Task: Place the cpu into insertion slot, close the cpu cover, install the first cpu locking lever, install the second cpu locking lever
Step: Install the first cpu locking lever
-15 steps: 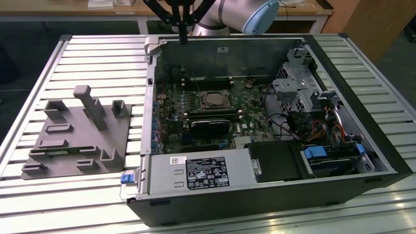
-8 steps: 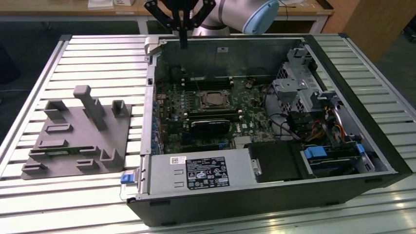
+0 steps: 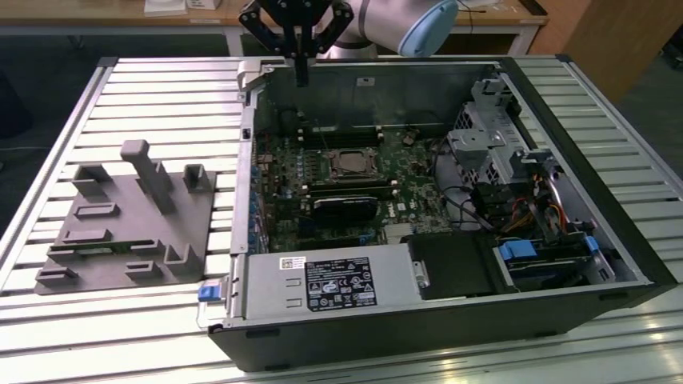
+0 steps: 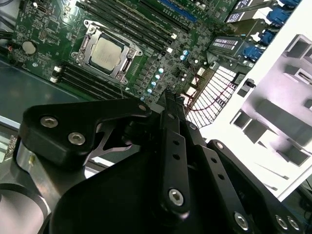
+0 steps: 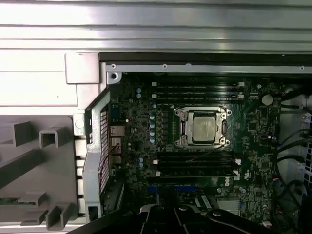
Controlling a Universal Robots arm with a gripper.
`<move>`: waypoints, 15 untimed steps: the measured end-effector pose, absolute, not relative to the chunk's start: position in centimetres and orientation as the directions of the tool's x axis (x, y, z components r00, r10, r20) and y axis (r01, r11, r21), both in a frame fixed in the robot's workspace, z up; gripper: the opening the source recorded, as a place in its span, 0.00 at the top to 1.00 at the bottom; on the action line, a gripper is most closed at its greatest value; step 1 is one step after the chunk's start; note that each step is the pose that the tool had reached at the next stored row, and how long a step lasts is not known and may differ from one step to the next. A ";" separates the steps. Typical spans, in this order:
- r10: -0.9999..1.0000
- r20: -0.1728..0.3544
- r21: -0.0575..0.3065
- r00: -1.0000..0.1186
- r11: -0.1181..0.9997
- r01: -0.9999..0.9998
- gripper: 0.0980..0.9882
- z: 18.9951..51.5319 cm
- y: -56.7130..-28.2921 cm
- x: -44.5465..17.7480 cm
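You have an open computer case (image 3: pixel 427 340) lying on a slatted metal table (image 3: pixel 160 88). A grey moulded fixture (image 3: pixel 117 240) sits just beside it, on the exterior view's left. Inside the case: labelled power supply (image 3: pixel 320 284), long black memory slots (image 5: pixel 195 165), blue-tabbed drive bay (image 3: pixel 529 254), coloured cables (image 3: pixel 521 212).

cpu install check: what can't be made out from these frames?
Whether the cpu cover is latched: latch detail too small in the exterior view, unclear in both wrist views.
What lies under the cpu: covered by it in all views.
Part of the green board: blocked by the gripper in the second wrist view.
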State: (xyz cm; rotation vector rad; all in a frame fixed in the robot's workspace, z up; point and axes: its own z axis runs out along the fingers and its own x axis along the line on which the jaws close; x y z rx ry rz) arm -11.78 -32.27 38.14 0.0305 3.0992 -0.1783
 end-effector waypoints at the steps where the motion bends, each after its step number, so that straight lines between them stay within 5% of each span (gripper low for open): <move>1: 0.017 -0.038 -0.114 -0.999 0.993 0.022 0.99 38.0 -32.3 -11.8; 15: 0.018 -0.038 -0.098 -0.999 0.995 0.022 0.99 35.8 -32.3 -11.6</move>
